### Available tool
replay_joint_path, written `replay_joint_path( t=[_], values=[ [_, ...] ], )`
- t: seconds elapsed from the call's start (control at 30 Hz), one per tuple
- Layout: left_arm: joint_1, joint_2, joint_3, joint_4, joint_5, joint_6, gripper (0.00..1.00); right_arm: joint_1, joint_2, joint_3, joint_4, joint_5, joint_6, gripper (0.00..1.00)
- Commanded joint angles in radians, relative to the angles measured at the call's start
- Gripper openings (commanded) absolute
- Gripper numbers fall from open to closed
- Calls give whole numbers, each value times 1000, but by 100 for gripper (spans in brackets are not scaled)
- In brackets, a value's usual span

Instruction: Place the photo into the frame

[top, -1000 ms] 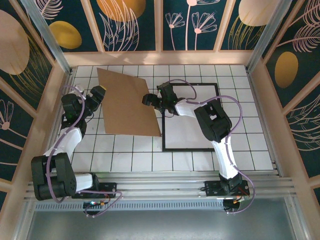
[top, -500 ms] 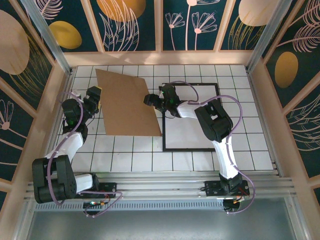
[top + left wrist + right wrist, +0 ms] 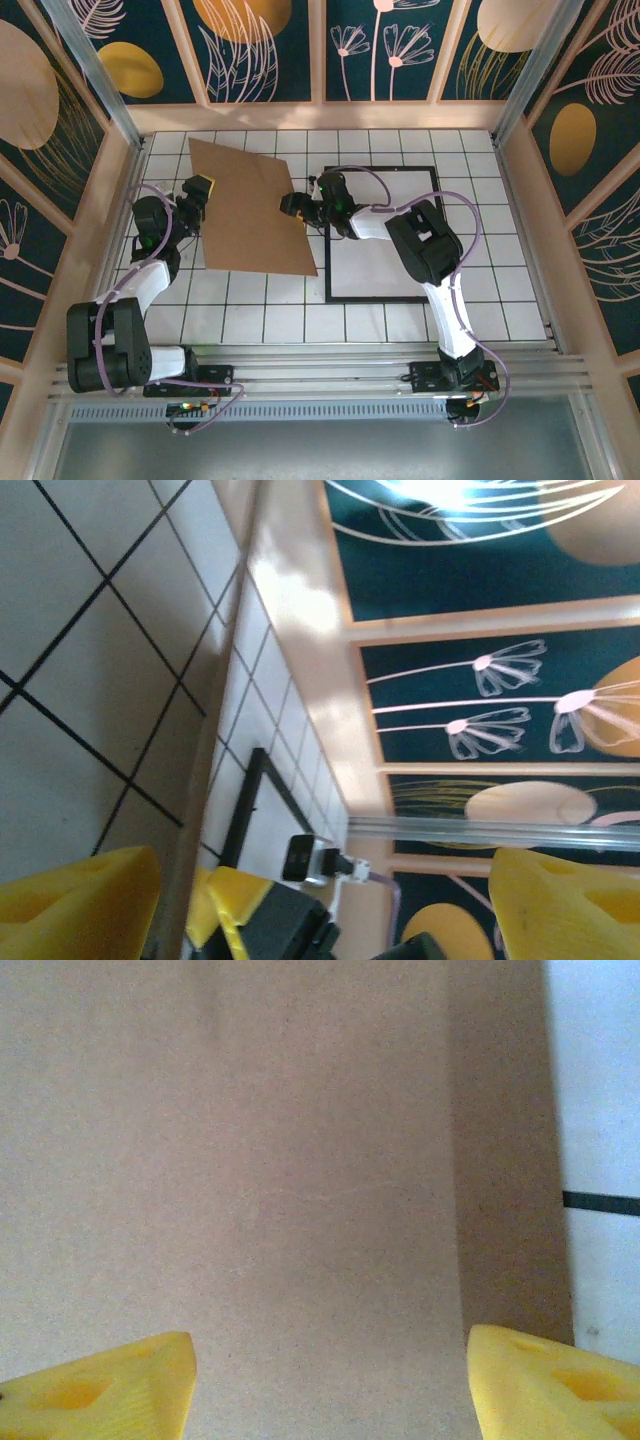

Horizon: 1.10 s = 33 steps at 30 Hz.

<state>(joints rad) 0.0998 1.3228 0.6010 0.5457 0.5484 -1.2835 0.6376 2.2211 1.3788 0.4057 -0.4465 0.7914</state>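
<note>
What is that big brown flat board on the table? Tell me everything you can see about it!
The brown board is a plain, flat, matte sheet that looks like cardboard, four-cornered, unprinted. It lies skewed on the white tiled table, left of the thin black frame, its near right corner reaching the frame's left side. The right gripper is over its right edge, the left gripper at its left edge, both open; whether they touch it is unclear.

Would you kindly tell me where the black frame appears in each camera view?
Top external: the frame lies right of centre.
Left wrist: its black corner shows low, centre-left.
Right wrist: the frame is not in view.
Shared landmark: the brown board beside the frame's left side.
</note>
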Motion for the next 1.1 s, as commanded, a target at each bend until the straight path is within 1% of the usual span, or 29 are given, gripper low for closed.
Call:
replay_joint_path(
  t=[0.0,0.13,0.23,0.4,0.5,0.63,0.7,0.77,0.93,1.07],
  values=[
    [-8,3,70,-134,47,143,85,7,-3,-13,28,-62,0,72],
    [-9,18,144,-302,37,318,84,4,-11,-10,8,-57,-18,70],
    [-8,19,181,-395,18,410,86,-3,-19,-11,-4,-55,-32,69],
    [-6,-8,204,-461,-20,476,89,-9,-30,-18,-10,-57,-43,67],
    [-5,-7,210,-480,-20,484,88,-9,-31,-18,-14,-59,-49,67],
    [-3,-20,209,-505,-21,496,83,-11,-35,-27,-14,-57,-52,66],
    [-3,-25,208,-513,-18,496,79,-11,-33,-29,-13,-57,-54,66],
    [-4,-32,202,-516,-13,495,72,-12,-31,-27,-13,-61,-54,65],
    [-2,-64,184,-525,-32,507,47,-13,-35,-22,-28,-65,-67,65],
    [-2,-66,181,-521,-31,516,25,-17,-59,0,-81,-67,-99,65]
  ],
)
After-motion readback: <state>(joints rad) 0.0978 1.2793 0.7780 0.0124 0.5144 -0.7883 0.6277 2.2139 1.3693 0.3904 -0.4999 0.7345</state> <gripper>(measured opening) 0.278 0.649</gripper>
